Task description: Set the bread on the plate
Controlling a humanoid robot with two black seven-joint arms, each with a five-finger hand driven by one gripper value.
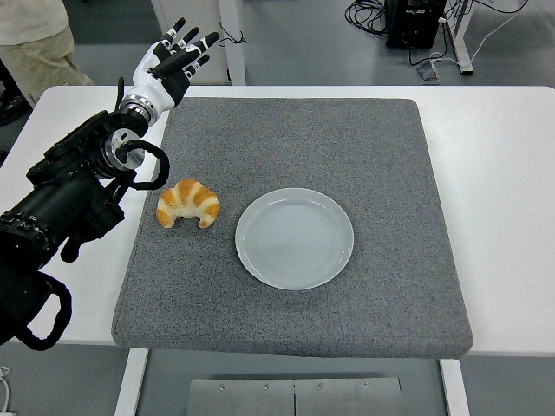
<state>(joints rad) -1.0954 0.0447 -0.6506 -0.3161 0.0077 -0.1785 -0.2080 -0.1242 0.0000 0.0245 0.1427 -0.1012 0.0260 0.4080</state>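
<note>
Left robot hand point(178, 59) raised over the mat's far-left corner, fingers spread, empty. Bread point(187, 204), a croissant, lies on grey mat point(390, 173) just left of the bare plate point(295, 238); grasp not yet begun

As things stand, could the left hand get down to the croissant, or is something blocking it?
Probably yes. The left hand is raised, fingers spread, holding nothing, beyond the grey mat's far left corner. The croissant lies in the open on the mat, apart from the plate, with nothing over it.
</note>
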